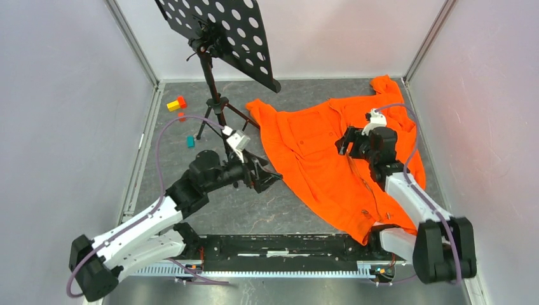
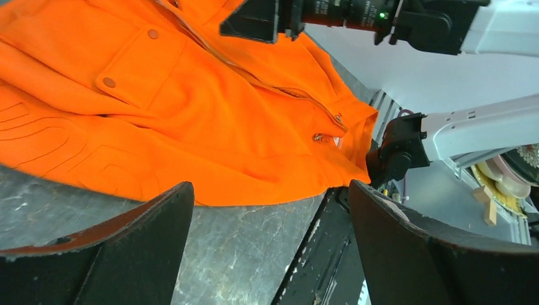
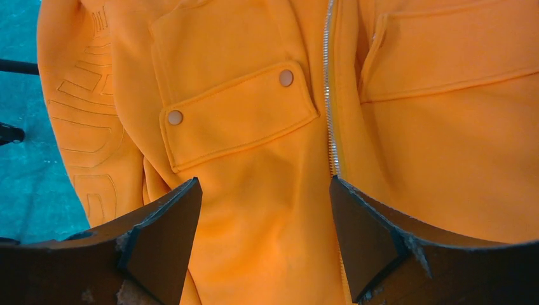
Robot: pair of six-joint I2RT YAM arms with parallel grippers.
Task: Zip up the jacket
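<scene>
Jacket (image 1: 321, 162) on table (image 1: 254, 210), right side; stand (image 1: 208, 76) and blocks (image 1: 173, 105) behind-left.

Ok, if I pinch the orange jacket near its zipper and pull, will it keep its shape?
Probably not: the jacket lies limp and creased, so it should sag and bunch. Most of it rests on the table, so a pull likely drags and wrinkles it. The zipper line looks stiffer, probably the firmer hold.
</scene>
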